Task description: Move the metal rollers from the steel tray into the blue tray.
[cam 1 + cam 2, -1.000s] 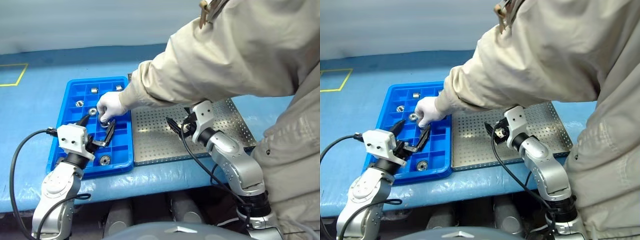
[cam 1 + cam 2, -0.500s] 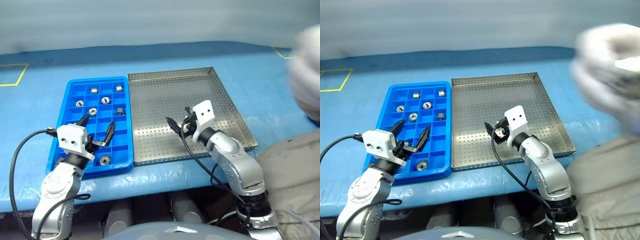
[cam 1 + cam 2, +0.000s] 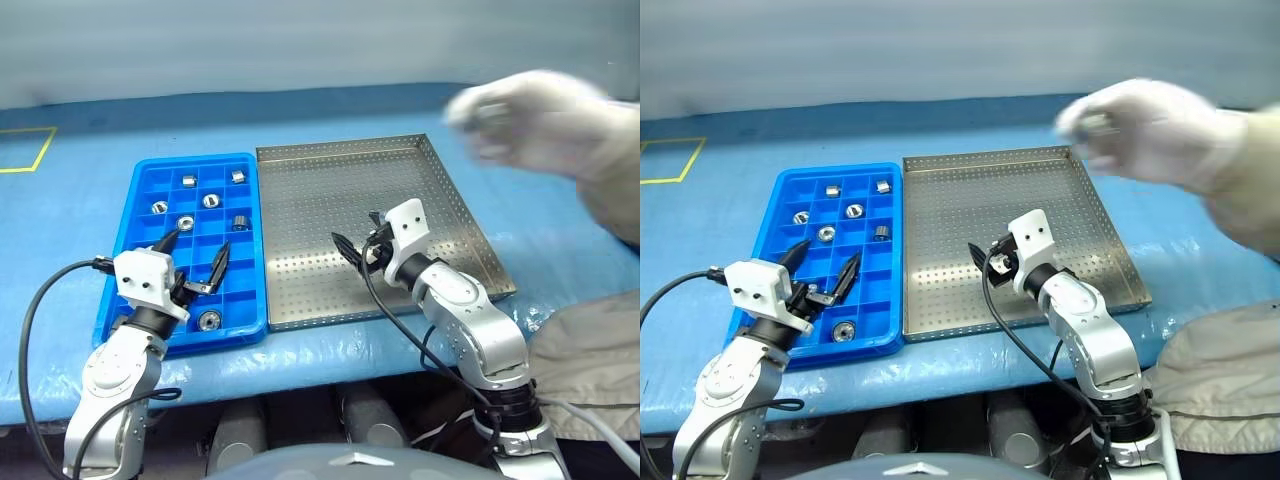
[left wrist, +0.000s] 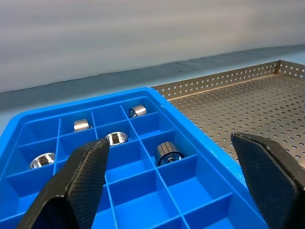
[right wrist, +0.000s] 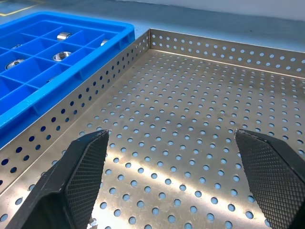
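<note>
The blue tray (image 3: 196, 158) lies on the left with several metal rollers in its compartments, among them one (image 3: 210, 200) near the middle and one (image 3: 209, 320) at the near edge. My left gripper (image 3: 198, 245) hovers open over the tray's near half; in the left wrist view a dark-holed roller (image 4: 167, 152) lies beyond its fingers (image 4: 81, 181). The steel tray (image 3: 350, 190) adjoins the blue one on the right, and I see no roller on its perforated floor. My right gripper (image 3: 356, 232) stands open and empty over that tray's near part (image 5: 181, 95).
A person's white-gloved hand (image 3: 530, 115), blurred by motion, is above the steel tray's far right corner, its pale sleeve reaching off to the right. Both trays sit on a blue table top (image 3: 70, 220) with a yellow marking (image 3: 30, 150) at the far left.
The person's arm, which reached into the blue tray a second ago, has pulled out to the right, and the hand is now over the steel tray's far right corner. Both grippers have stayed put.
</note>
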### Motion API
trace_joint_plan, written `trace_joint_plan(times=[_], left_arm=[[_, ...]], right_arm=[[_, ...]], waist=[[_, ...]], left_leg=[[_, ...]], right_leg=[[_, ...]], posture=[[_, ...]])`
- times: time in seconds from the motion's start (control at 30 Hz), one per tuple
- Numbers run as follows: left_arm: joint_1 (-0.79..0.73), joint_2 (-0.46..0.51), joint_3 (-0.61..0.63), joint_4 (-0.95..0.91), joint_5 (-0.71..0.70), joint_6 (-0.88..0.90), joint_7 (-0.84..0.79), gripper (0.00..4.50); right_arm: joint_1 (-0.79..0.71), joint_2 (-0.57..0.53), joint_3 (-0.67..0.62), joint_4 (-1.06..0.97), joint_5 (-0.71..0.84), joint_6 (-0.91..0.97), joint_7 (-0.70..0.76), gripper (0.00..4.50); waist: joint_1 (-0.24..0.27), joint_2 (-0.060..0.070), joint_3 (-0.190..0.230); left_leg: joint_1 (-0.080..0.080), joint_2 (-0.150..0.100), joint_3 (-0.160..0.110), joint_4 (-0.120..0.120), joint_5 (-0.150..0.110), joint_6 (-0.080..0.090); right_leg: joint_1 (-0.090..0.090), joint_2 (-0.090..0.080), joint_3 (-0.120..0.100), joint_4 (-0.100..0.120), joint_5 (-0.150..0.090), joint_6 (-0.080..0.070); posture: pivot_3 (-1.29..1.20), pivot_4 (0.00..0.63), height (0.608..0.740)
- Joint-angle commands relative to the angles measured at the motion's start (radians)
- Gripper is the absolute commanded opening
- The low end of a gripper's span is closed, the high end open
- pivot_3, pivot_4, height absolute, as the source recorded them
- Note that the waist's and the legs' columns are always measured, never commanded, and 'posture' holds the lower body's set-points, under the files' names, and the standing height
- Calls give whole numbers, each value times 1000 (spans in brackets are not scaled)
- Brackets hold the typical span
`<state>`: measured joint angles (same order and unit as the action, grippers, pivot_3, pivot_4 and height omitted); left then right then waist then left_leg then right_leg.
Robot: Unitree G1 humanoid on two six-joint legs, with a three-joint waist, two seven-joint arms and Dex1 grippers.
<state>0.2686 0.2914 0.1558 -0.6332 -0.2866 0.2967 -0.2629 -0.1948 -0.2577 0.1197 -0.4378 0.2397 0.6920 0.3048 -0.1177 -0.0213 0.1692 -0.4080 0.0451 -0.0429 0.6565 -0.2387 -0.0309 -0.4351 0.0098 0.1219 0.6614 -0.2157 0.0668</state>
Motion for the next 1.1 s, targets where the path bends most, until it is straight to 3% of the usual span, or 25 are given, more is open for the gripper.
trace_joint_plan(times=[0.03,1.1], left_arm=[[0,-5,7,-33,-4,-23,-1,4500],[8,-5,6,-48,-3,-16,-5,4500]], right_arm=[[-16,-2,-10,-28,5,0,2,4465],[-21,-6,-4,-28,1,4,-3,4465]], waist=[[0,0,0],[0,0,0]], left_leg=[[0,0,0,0,0,0],[5,0,0,0,0,0]], right_leg=[[0,0,0,0,0,0],[5,0,0,-1,-1,-1]], posture=[[-47,150,740],[-37,150,740]])
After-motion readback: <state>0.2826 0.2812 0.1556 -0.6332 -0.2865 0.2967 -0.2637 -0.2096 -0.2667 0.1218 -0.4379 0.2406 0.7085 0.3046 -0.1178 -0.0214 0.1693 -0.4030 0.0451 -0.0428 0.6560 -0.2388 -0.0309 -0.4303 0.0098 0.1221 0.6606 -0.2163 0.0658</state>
